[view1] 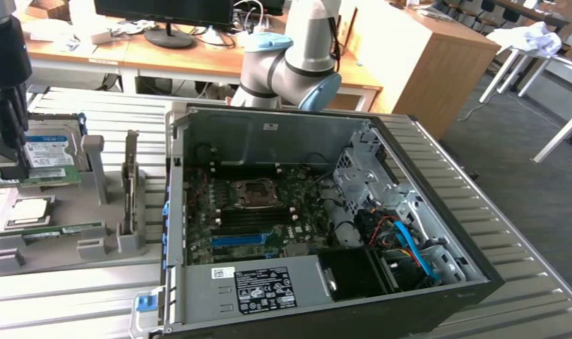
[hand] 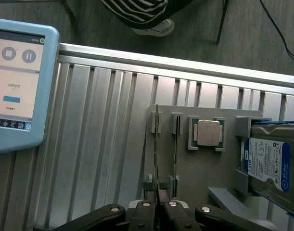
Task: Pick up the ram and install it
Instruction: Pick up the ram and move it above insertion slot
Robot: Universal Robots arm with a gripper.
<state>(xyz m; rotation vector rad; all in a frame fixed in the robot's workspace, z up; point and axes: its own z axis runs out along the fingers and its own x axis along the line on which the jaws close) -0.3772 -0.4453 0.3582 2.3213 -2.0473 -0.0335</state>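
Note:
The ram (hand: 157, 144) is a thin green board seen edge-on in the wrist view, running lengthways over the outer slot of the grey holder (hand: 204, 168). My gripper (hand: 157, 201) is shut on it near its middle, a black finger pressed to each side. In the exterior view the gripper (view1: 11, 168) is at the far left, above the holder (view1: 55, 244), with the ram (view1: 41, 176) showing as a green strip under it. I cannot tell whether the ram is clear of its slot. The open computer case (view1: 178, 212) with its motherboard (view1: 258, 212) lies to the exterior view's right.
In the holder are a second thin board (hand: 175, 154), a square silver processor chip (hand: 207, 132) and a hard drive (hand: 267, 163) with a blue-white label. A blue-framed touch screen (hand: 19, 82) lies on the ribbed table (hand: 103, 144). A person's shoe (hand: 154, 26) is beyond the table edge.

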